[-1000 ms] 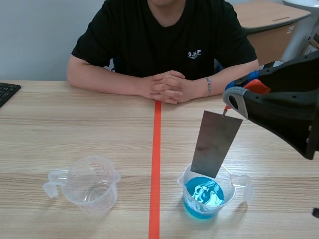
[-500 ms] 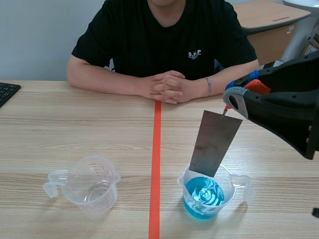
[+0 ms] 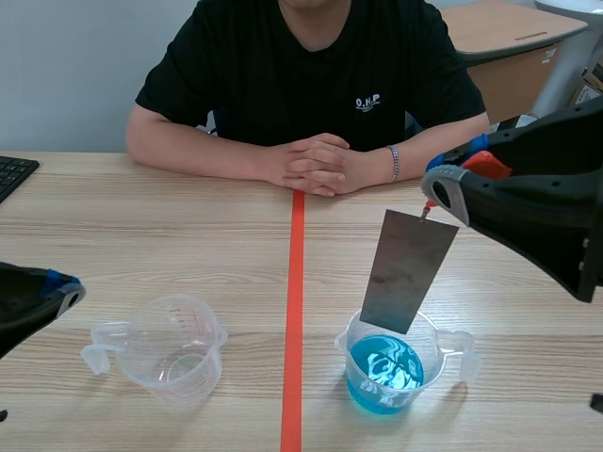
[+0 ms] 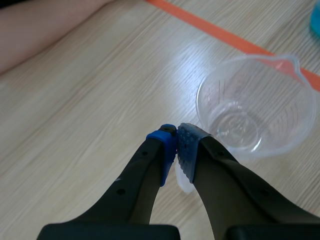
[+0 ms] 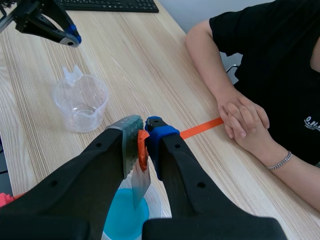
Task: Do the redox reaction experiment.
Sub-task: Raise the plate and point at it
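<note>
A grey metal plate (image 3: 407, 271) hangs tilted from a small red clip (image 5: 143, 149). My right gripper (image 3: 435, 191) is shut on that clip. The plate's lower end sits over the mouth of a clear beaker of blue liquid (image 3: 388, 373); whether it touches the liquid I cannot tell. An empty clear beaker (image 3: 175, 347) stands left of the tape line. My left gripper (image 3: 64, 290) hovers just left of it, shut on nothing (image 4: 176, 144), with the beaker's handle (image 4: 184, 185) under its fingertips. The right wrist view shows the plate (image 5: 140, 184), the blue liquid (image 5: 120, 216) and the empty beaker (image 5: 81, 102).
A person sits across the table with clasped hands (image 3: 316, 165) resting near the far end of the orange tape line (image 3: 295, 311). A black keyboard (image 3: 13, 173) lies at the far left edge. The tape line runs between the two beakers.
My left gripper has come into the scene view from the left, near the empty beaker. The right arm and the plate have stayed in place. The blue liquid's surface ripples.
</note>
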`<action>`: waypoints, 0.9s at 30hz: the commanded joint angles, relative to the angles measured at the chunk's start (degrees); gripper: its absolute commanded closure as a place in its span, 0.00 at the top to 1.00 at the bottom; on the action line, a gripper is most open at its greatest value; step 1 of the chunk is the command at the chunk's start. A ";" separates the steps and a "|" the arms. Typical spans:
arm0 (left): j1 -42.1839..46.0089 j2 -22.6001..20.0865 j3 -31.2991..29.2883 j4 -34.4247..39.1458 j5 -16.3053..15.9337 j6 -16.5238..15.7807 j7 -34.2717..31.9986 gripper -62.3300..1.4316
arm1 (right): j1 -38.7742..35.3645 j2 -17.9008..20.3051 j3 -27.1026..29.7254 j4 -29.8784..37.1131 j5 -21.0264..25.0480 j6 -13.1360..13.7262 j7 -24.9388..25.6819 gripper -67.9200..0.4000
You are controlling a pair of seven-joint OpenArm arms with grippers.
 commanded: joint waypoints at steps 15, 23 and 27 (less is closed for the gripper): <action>-25.88 6.38 25.29 1.07 1.77 -0.26 2.69 0.09 | 0.35 0.76 0.44 0.70 0.83 0.31 0.85 0.03; -32.15 11.80 33.77 1.03 5.07 -0.13 4.11 0.09 | 0.35 0.76 0.44 0.70 0.83 0.31 0.85 0.03; -33.99 13.60 36.54 1.01 5.51 -0.07 4.17 0.09 | 0.35 0.76 0.44 0.70 0.83 0.31 0.85 0.03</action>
